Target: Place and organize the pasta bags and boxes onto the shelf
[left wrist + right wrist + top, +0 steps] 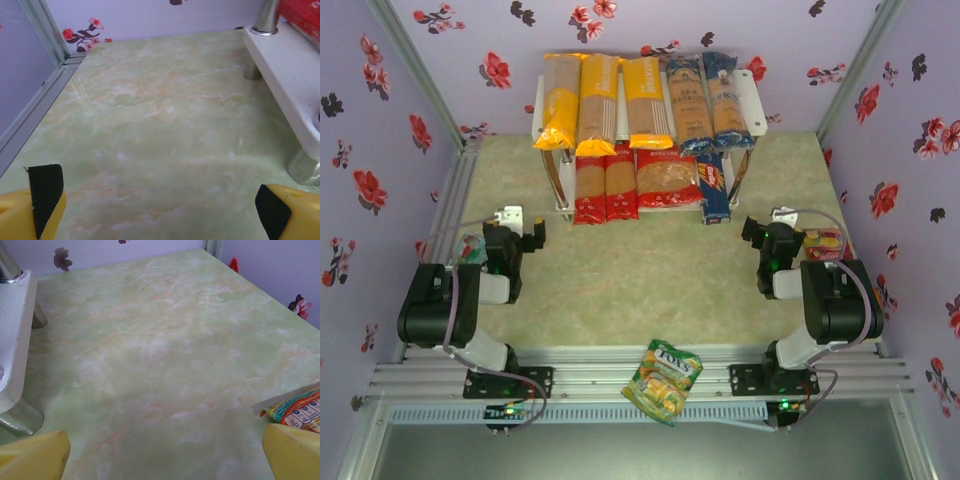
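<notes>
Your left gripper (160, 200) and right gripper (165, 450) hover spread wide and empty above the green marbled table (640, 270), each near a front corner of the shelf (756, 105). Beyond them, yellow bags (595, 100) and dark-blue bags (705, 100) lie on its top board; red bags (605, 180) and a dark-blue box (715, 188) sit below.

Ahead of the fingers (45, 200) of the left gripper (159, 200), open table (150, 120) is found, bounded on the right by the shelf (285, 75) and its legs. Ahead of the right gripper (165, 445), passage is narrowed by the shelf at left and a snack bag (297, 410) just beside the right finger.
</notes>
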### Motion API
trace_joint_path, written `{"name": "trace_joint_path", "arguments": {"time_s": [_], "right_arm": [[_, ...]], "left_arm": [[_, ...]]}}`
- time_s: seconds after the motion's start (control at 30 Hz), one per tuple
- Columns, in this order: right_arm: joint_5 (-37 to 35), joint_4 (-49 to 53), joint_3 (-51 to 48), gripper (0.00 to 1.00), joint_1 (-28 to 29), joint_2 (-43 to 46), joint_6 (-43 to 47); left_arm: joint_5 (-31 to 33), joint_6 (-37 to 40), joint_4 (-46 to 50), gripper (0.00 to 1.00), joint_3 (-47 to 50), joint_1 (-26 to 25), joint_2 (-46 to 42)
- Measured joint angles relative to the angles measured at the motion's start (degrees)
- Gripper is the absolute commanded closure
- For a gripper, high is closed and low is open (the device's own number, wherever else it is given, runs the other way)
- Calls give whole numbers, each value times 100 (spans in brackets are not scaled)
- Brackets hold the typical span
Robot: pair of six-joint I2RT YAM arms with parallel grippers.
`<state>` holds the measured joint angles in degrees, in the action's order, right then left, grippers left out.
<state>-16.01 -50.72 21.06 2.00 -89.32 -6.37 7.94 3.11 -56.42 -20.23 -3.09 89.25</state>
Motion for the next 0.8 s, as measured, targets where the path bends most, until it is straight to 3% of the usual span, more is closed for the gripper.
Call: {"name": "trace_joint_path", "arguments": {"time_s": [0.8], "right_arm": [[44, 0, 0, 1, 0, 0, 0]], "left_arm": [[46, -17, 208, 0, 0, 0, 0]]}}
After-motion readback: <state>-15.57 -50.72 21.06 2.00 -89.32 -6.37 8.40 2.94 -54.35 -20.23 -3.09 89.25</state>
